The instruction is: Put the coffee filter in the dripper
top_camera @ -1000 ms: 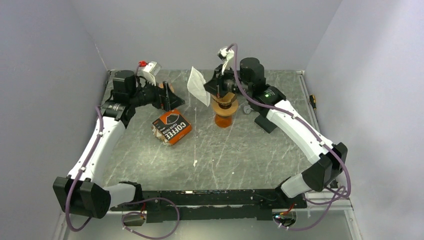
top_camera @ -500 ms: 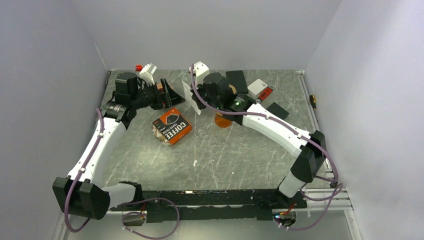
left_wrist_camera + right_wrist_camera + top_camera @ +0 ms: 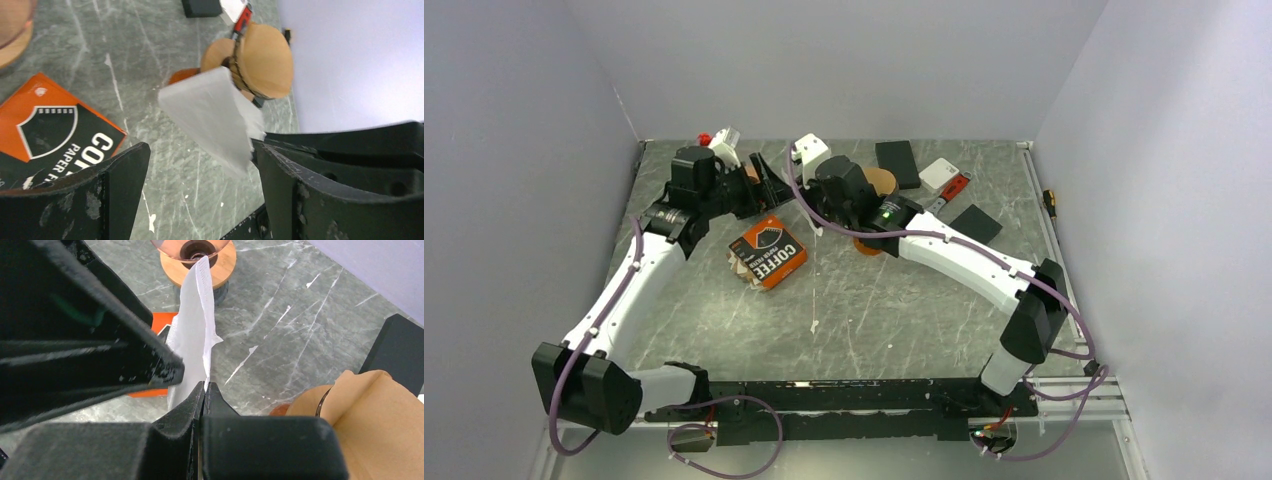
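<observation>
Right wrist view: our right gripper (image 3: 204, 386) is pinched tight on the edge of the white coffee filter (image 3: 192, 335), holding it upright aloft. Our left gripper (image 3: 197, 165) spreads wide around it, seemingly to take it; the dripper (image 3: 197, 262) stands beyond.

High overhead view from the rear; two close wrist views, both toward the coffee filter (image 3: 210, 120).

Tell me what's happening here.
The right gripper has a white coffee filter pinched at one edge and holds it between the open fingers of the left gripper, which looks like a handover. The filter is in no dripper yet; the glass dripper on its wooden base stands just beyond it. The orange filter packet lies on the table.
</observation>
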{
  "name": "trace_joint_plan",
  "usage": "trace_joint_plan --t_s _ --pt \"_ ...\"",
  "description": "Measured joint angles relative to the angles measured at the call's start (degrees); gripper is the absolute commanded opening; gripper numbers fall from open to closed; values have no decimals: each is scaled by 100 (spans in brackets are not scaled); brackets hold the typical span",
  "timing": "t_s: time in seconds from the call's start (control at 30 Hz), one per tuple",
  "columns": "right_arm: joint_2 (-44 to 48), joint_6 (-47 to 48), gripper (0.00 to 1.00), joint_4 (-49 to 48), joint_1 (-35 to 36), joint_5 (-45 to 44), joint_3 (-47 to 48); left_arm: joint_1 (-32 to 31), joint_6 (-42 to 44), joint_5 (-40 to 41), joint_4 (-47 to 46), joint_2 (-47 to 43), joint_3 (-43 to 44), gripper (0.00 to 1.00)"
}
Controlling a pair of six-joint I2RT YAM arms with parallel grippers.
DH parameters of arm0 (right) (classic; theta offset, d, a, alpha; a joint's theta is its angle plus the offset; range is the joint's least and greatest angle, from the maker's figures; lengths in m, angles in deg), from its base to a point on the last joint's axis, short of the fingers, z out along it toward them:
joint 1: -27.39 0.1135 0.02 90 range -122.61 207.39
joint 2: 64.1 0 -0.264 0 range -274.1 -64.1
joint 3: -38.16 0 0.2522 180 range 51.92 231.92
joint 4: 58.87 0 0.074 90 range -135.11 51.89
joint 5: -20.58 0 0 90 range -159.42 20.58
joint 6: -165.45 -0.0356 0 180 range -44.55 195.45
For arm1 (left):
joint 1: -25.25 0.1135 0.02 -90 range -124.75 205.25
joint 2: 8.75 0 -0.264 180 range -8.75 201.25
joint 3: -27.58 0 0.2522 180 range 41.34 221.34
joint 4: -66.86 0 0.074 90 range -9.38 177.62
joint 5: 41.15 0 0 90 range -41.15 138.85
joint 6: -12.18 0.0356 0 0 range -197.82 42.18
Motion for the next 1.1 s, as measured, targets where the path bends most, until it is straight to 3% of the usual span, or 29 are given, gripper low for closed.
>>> trace_joint_plan --t_s 0.3,0.43,0.6,0.8,0.97,1.1 --pt "0 -59 0 -2 7 55 0 0 -92 857 66 44 -109 60" --pt "0 -103 0 -4 7 74 0 0 -111 1056 205 63 -109 44" --pt "-9 -179 0 9 7 160 46 -17 -157 960 170 216 -103 64" --pt "-28 -317 0 0 7 254 243 -155 -251 863 52 382 -107 62" --pt "-70 -400 0 -2 7 315 382 -219 -352 804 -243 378 -170 47" --pt "-116 -450 0 4 7 334 398 -227 -466 791 -361 376 -319 22"
